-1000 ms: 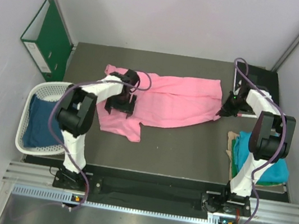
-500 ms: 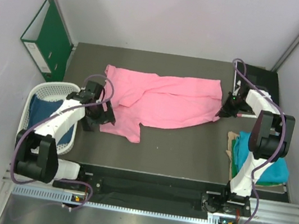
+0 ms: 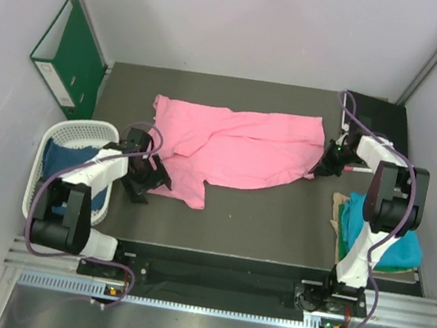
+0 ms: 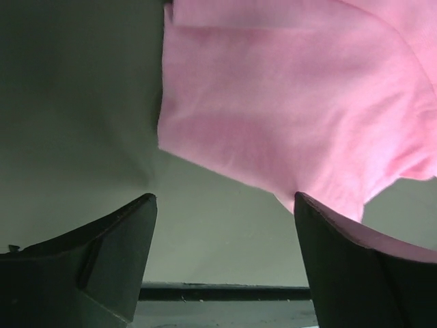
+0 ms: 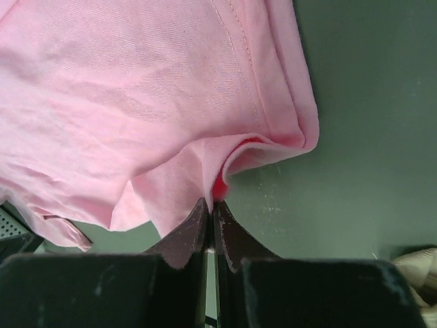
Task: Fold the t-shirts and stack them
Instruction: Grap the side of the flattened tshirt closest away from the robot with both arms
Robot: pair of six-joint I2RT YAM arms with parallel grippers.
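1. Dark blue t-shirt: in white lattice basket, at the left edge of the desk.
2. Left fingers: spread, empty, just off the pink cloth's near-left corner.
3. Pink t-shirt: spread across desk centre. Likely soft, light, limp; best held at hems or corners.
4. Right fingers: pinching its right hem.
5. Teal t-shirt: near-right corner.

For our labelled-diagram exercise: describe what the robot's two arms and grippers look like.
The left arm and right arm have white links, black joint housings and a purple cable looping alongside each. The left gripper and right gripper are black, with two wedge-shaped fingers.
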